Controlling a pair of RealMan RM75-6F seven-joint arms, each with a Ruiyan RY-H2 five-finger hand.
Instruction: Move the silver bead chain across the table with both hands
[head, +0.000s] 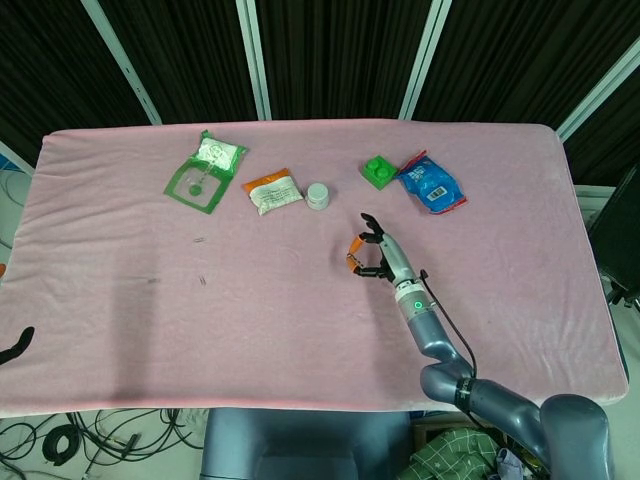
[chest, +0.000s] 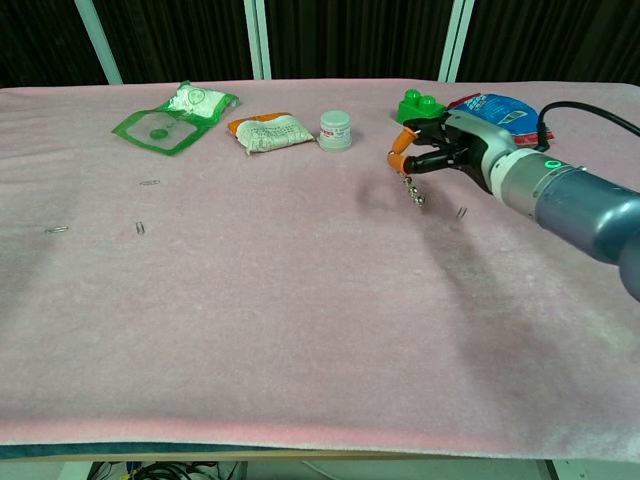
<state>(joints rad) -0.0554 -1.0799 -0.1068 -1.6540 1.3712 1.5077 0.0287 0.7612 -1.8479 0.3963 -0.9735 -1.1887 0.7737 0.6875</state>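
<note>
Silver bead chain (chest: 412, 189) pinched in the right hand (chest: 440, 150), dangling above the pink tablecloth (chest: 300, 300).
Hangs from closed, orange-tipped fingertips (chest: 397, 160), right of table centre, just in front of the green toy brick (chest: 417, 103) and blue snack packet (chest: 497, 113), with the white jar (chest: 335, 131) off to the left. Left hand (head: 14, 345) barely visible at the table's near left edge; cannot tell whether spread or closed.

left hand (head: 14, 344) mostly out of frame
</note>
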